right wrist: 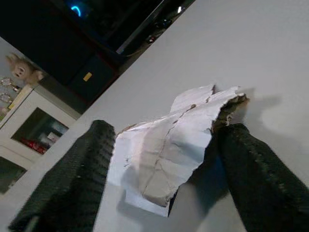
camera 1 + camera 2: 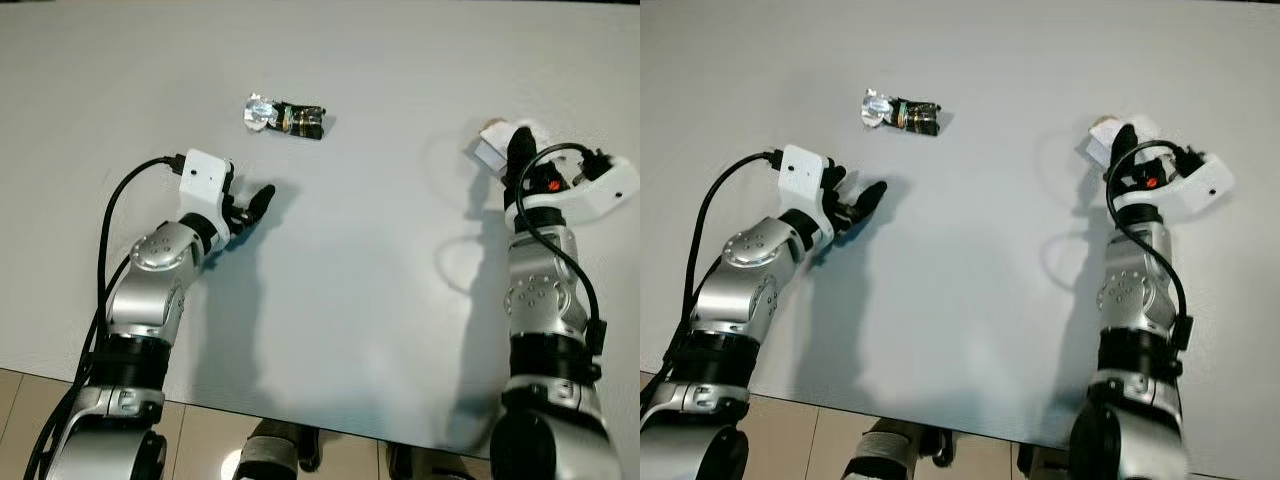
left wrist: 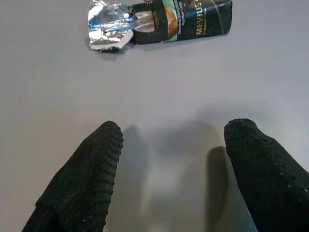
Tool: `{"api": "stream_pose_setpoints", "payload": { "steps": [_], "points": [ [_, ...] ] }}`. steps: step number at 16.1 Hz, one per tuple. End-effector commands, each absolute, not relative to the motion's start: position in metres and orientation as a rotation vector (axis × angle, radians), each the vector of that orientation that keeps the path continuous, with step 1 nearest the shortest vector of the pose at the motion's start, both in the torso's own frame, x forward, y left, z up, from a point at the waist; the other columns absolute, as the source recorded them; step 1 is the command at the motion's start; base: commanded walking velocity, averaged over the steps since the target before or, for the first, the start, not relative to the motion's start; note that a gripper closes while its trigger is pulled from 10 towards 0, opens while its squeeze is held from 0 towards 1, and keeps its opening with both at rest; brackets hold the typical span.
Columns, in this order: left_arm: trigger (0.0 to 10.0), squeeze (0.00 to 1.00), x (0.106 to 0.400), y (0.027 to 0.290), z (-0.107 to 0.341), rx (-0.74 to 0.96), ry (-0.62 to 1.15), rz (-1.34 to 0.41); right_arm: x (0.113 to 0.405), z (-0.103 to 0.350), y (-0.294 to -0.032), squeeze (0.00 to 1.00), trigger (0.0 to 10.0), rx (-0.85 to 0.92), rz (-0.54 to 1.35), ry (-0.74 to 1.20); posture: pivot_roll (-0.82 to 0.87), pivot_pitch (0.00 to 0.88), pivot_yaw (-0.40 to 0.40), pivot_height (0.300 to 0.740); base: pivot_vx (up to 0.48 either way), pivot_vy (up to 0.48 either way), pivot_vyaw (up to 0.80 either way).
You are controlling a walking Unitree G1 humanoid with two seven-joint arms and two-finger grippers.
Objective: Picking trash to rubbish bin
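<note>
A crumpled dark packet with silver foil (image 2: 285, 117) lies on the white table (image 2: 380, 300), far side, left of centre. My left gripper (image 2: 252, 207) hovers open just short of it, and the packet (image 3: 159, 21) lies beyond the two black fingertips (image 3: 104, 145). On the right, a torn piece of white cardboard (image 1: 166, 145) sits between the spread fingers of my right gripper (image 2: 508, 152). Both pads (image 1: 241, 150) are at its edges, and it rests low over the table. The same scrap (image 2: 1102, 140) pokes out to the left of the black finger.
The table's near edge (image 2: 300, 415) runs along the bottom, with tiled floor (image 2: 200, 440) below it. Past the table's far edge, a dark cabinet and a white glass-door unit (image 1: 29, 130) stand in the background.
</note>
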State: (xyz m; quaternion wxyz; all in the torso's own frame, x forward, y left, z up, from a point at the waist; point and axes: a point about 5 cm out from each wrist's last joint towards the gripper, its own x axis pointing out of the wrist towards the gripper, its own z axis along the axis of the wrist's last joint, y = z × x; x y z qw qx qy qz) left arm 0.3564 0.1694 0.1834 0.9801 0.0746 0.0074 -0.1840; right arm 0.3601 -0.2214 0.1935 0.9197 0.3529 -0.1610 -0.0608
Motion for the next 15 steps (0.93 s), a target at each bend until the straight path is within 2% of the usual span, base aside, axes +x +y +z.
{"api": "stream_pose_setpoints", "payload": {
  "steps": [1,9,15],
  "points": [
    [10.0,0.0,0.352,0.174,0.18,0.163,0.037,-0.371,0.359,0.163,-0.217,0.0,0.0,0.775,-0.155,-0.213,0.45,0.349,0.134,0.74,0.0,0.0,0.0],
    [10.0,0.0,0.352,0.167,0.181,0.16,0.046,-0.387,0.358,0.161,-0.215,0.0,0.0,0.771,-0.139,-0.252,0.44,0.338,0.142,0.74,0.0,0.0,0.0],
    [10.0,0.0,0.354,0.167,0.183,0.163,0.039,-0.386,0.357,0.193,-0.205,0.0,0.0,0.697,-0.068,-0.372,0.44,0.323,0.144,0.74,0.0,0.0,0.0]
  ]
}}
